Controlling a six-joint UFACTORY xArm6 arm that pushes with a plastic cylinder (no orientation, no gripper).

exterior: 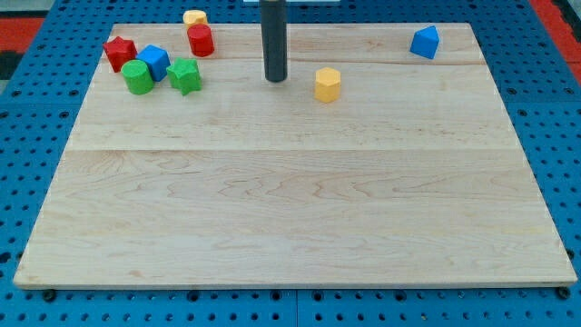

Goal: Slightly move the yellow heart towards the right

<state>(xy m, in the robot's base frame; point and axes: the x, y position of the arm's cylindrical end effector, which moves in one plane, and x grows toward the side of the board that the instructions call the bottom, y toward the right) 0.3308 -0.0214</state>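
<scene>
A yellow block that looks like the heart (194, 16) lies at the board's top edge, touching the top of a red cylinder (201, 40). My tip (275, 79) rests on the board, to the right of and below that pair and well apart from them. A second yellow block (328, 84), many-sided like a hexagon, sits a short way to the right of the tip, not touching it.
A cluster at the view's upper left holds a red star (119, 53), a blue cube (153, 62), a green cylinder (138, 78) and a green star (184, 75). A blue block (425, 42) sits at the upper right. The wooden board (290, 209) ends on a blue pegboard.
</scene>
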